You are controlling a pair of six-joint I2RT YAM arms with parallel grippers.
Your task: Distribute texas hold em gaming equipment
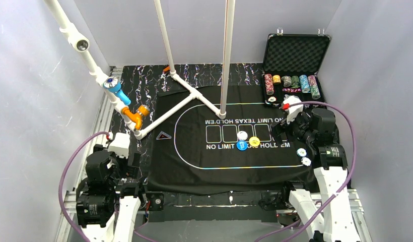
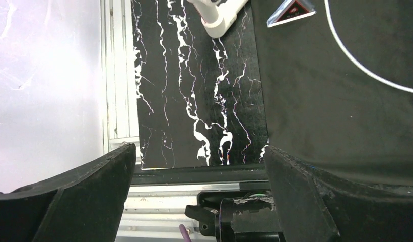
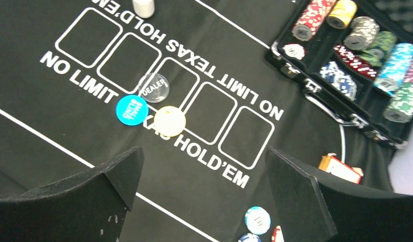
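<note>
Three button discs lie together at the mat's middle: a white one marked DEALER (image 3: pixel 154 87), a blue one (image 3: pixel 130 109) and a yellow one (image 3: pixel 169 121); they also show from above as white (image 1: pixel 242 135), blue (image 1: pixel 241 145) and yellow (image 1: pixel 254 141). Loose poker chips (image 3: pixel 257 220) rest on the felt near my right gripper (image 3: pixel 204 166), which hangs open and empty above the mat, to the right of the discs (image 1: pixel 281 135). A small orange-and-white box (image 3: pixel 339 169) lies beside its right finger. My left gripper (image 2: pixel 199 156) is open and empty at the table's near left (image 1: pixel 133 164). No loose playing cards show.
The black felt mat (image 1: pixel 194 151) covers the table's middle. An open black case (image 1: pixel 295 65) with several chip stacks (image 3: pixel 345 30) stands at the back right. A white pipe frame (image 1: pixel 194 96) rests on the mat's back left, with a small triangular marker (image 2: pixel 291 11) near its foot.
</note>
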